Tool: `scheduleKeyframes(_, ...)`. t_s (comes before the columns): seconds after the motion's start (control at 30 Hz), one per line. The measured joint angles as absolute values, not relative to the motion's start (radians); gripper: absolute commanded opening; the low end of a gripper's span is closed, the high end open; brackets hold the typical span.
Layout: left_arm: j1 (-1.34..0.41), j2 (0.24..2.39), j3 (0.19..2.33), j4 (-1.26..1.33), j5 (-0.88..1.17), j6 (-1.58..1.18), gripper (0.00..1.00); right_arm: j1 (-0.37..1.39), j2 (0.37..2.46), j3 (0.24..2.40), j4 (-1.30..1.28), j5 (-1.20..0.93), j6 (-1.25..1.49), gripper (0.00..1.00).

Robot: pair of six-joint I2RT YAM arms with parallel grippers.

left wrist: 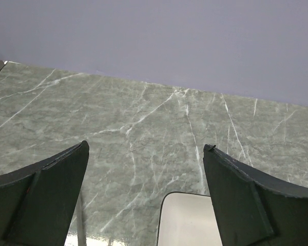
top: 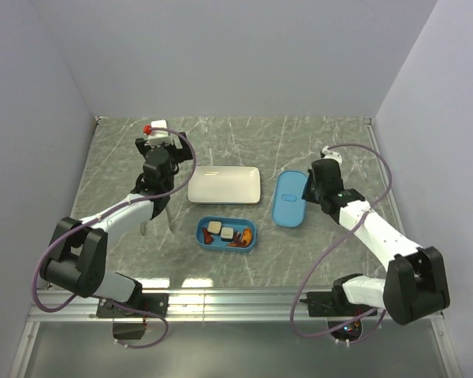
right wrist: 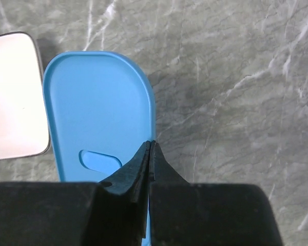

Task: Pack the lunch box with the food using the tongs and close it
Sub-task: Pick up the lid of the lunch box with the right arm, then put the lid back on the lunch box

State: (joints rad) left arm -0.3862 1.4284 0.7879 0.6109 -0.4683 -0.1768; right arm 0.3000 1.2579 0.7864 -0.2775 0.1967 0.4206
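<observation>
The food (top: 229, 233) is in the lunch box (top: 200, 231), the lid (right wrist: 92, 107) not yet on, right gripper (right wrist: 150, 144) pinched together at its rim, left gripper (left wrist: 146, 148) spread wide.

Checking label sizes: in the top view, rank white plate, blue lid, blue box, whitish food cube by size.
1. White rectangular plate
2. flat blue lid and shallow blue plastic box, too alike to rank
3. whitish-tan food cube, smallest
</observation>
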Motion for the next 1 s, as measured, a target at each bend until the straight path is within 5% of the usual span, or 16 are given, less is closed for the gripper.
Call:
scheduleKeyframes(0.6,-0.376,1.42,0.768,0.625,-0.464,-0.173,0.99,0.361,1.12,0.752,-0.269,-0.197,0.22,0.0)
scheduleKeyframes(1.0,-0.38,1.372,0.737,0.636,-0.29,-0.152,0.99,0.544,1.412,0.951,-0.264,-0.382,0.06,0.0)
